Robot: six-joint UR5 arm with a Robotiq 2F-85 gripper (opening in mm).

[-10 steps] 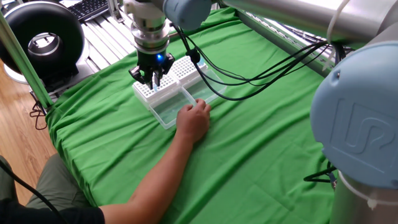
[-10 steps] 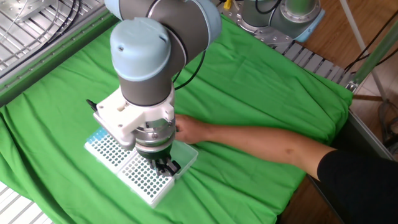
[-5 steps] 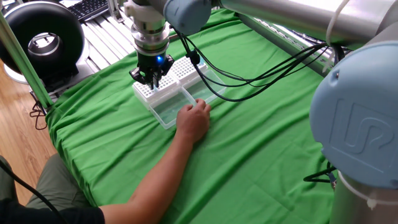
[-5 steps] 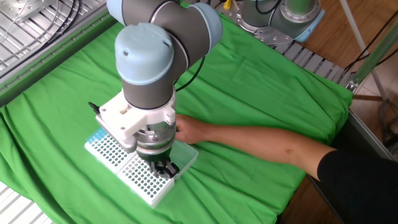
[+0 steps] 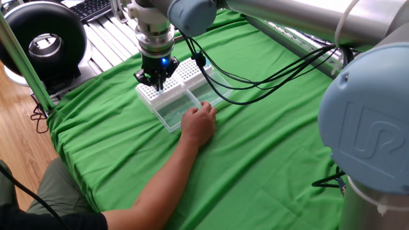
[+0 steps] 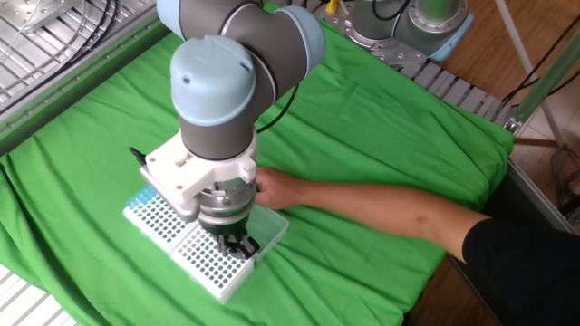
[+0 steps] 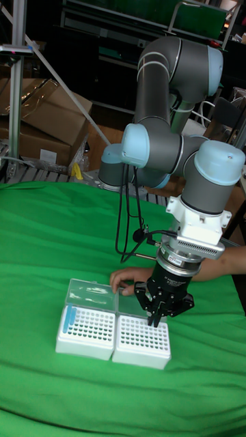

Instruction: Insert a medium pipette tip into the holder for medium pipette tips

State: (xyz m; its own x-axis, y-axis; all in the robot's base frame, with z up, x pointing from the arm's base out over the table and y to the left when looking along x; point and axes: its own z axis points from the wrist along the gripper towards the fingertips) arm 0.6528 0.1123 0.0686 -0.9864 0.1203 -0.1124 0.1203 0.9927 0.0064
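The fingers (image 7: 158,315) of the gripper (image 7: 161,318) pointed straight down, drawn close together; whether they pinched a medium pipette tip could not be told. Directly beneath them stood the holder for medium pipette tips (image 7: 141,340), its clear lid (image 5: 176,108) folded open. Just beyond the fingers, a person's hand (image 5: 199,123) rested on that lid, over the green cloth (image 6: 381,127).

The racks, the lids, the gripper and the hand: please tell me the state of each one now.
holder for medium pipette tips: upright, open, gripper directly above it
second rack: upright, open, blue items in its left column
clear lids: folded back flat on the cloth
gripper: pointing down; whether it grips a tip cannot be seen
person's hand: resting on a lid
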